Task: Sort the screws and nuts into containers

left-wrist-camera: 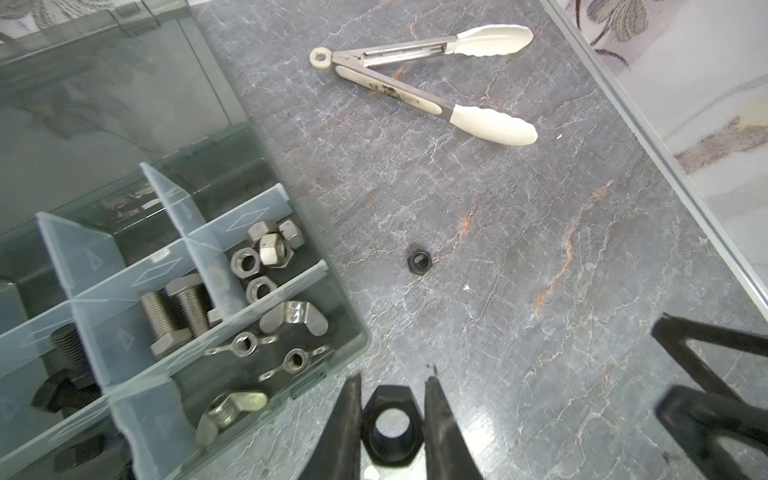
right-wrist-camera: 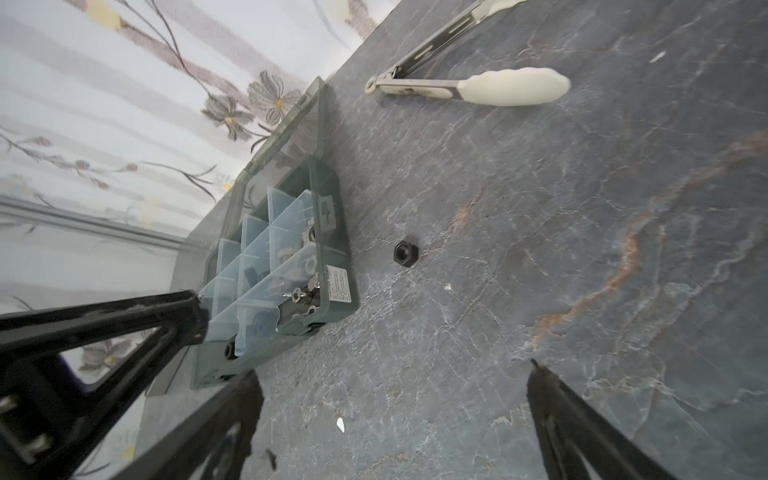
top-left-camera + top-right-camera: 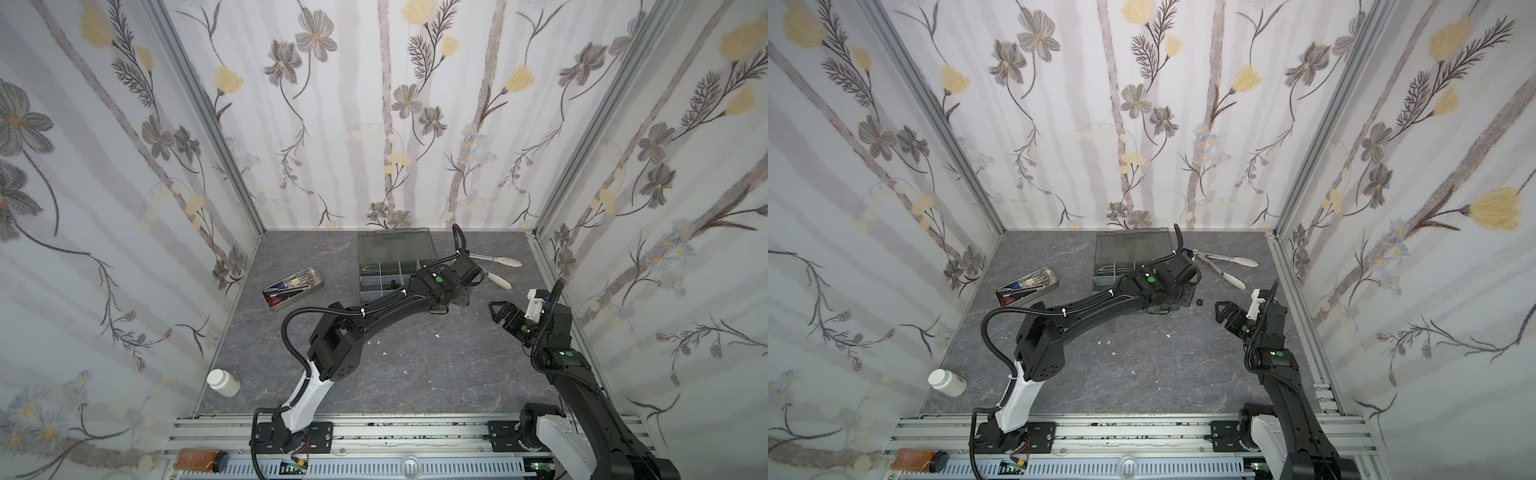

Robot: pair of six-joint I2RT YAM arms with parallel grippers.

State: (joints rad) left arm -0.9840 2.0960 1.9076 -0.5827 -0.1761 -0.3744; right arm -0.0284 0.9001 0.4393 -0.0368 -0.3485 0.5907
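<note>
My left gripper (image 1: 394, 376) is shut on a black hex nut (image 1: 390, 428), held just off the right front corner of the grey-green organizer box (image 1: 353, 328). Its containers hold silver nuts (image 1: 266, 253), silver screws (image 1: 183, 316), wing nuts (image 1: 291, 328) and black screws (image 1: 66, 374). A second black nut (image 1: 419, 263) (image 2: 406, 252) (image 3: 1199, 302) lies loose on the table, right of the box. To the right of that loose nut my right gripper (image 3: 496, 309) (image 2: 392, 370) hangs wide open above bare table, with nothing between its fingers.
Silver tongs with white tips (image 3: 496, 270) (image 1: 415, 91) lie behind the loose nut. A metal tray of tools (image 3: 293, 289) stands left of the box. A white bottle (image 3: 223, 382) stands at the front left. The box's clear lid (image 3: 395, 245) lies open toward the back wall.
</note>
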